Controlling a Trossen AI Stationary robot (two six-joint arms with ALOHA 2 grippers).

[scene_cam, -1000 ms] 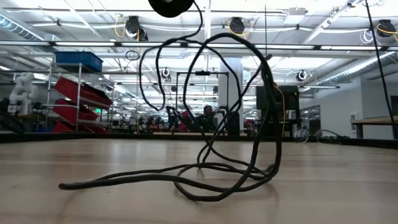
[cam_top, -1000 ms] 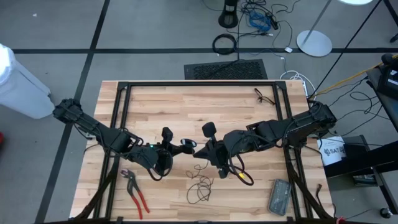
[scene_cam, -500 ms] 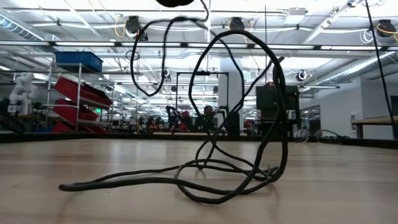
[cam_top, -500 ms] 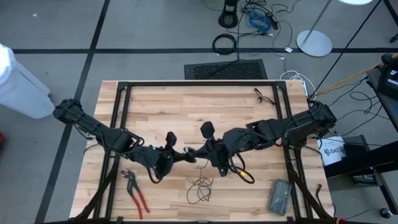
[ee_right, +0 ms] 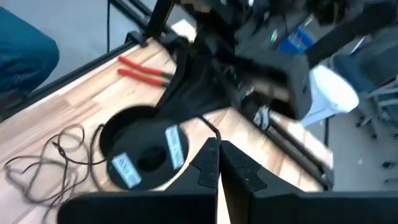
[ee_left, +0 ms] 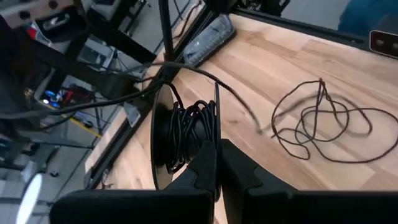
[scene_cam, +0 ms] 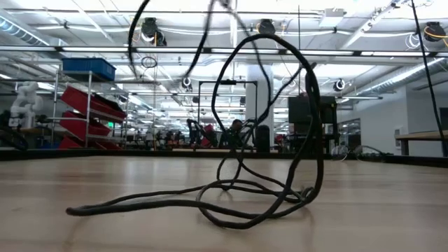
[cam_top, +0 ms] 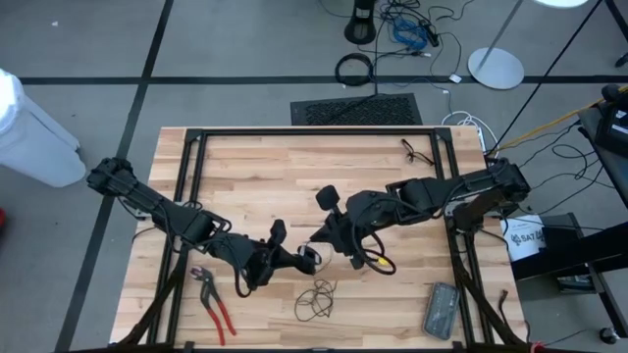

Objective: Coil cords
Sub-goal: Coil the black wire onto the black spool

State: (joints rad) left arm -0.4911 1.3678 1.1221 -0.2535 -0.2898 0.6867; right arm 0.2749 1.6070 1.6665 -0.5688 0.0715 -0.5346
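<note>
While both arms meet over the table's near middle, I judge the winding half done: my left gripper (cam_top: 299, 260) is clamped on a round spool (ee_left: 180, 140) already wrapped with cord (cam_top: 316, 300), my right gripper (cam_top: 327, 238) pinched shut on the strand above the loose tangle lying near the front edge. Next I must feed slack evenly. The right's grip point is blurred.

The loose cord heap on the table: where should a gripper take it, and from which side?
Take the cord at a strand on the outer edge of the heap, coming straight down. The low view shows loops standing up off the table, easier to pinch than flat ones.
</note>
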